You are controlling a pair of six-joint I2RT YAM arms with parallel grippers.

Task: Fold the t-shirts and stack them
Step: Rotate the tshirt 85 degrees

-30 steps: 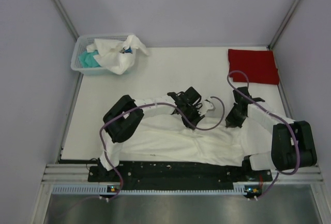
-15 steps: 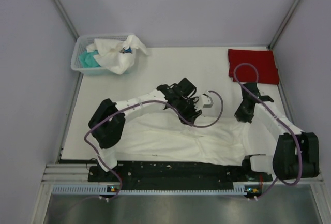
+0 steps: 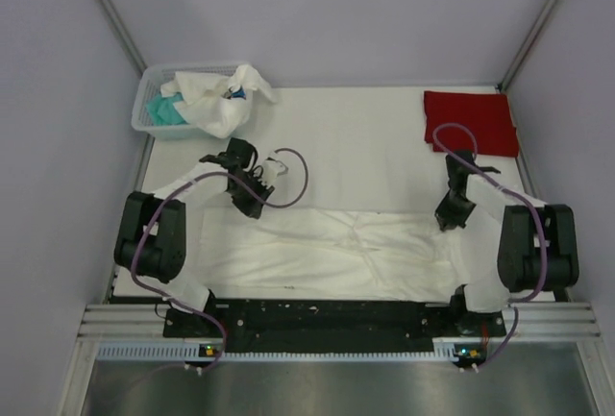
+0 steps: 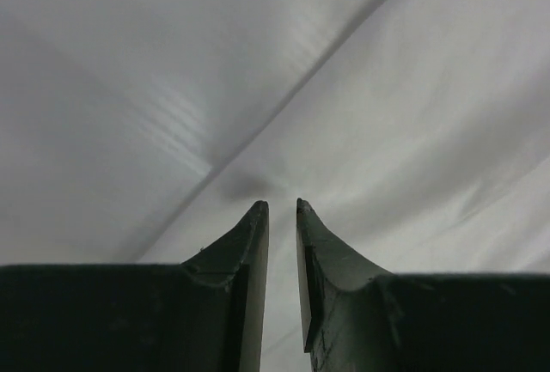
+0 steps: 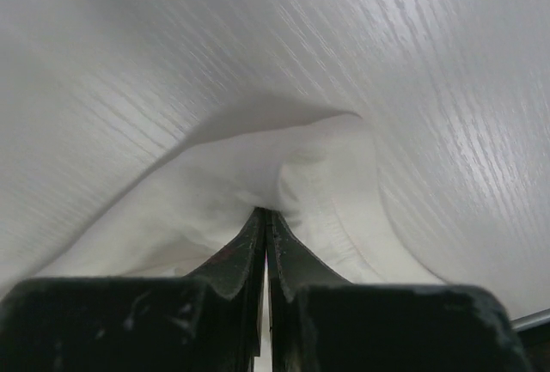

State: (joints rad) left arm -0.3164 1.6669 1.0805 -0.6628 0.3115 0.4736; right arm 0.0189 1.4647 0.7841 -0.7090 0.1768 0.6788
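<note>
A large white t-shirt (image 3: 336, 253) lies spread in a wide band across the near part of the table. My left gripper (image 3: 252, 207) is at its far left corner. In the left wrist view the left gripper (image 4: 281, 204) has its jaws a narrow gap apart with nothing between them, over the shirt's edge (image 4: 430, 131). My right gripper (image 3: 447, 219) is at the shirt's far right corner. In the right wrist view the right gripper (image 5: 265, 210) is shut on a bunched fold of the white cloth (image 5: 301, 174). A folded red t-shirt (image 3: 471, 120) lies at the back right.
A small white plastic basket (image 3: 149, 113) at the back left holds crumpled white cloth (image 3: 216, 99) and teal cloth (image 3: 163, 110). Purple cables loop over both arms. The booth walls close in on the left, right and back.
My left arm has swung left from the middle of the white shirt to its far left corner. The shirt now lies flatter and wider. My right gripper has barely moved.
</note>
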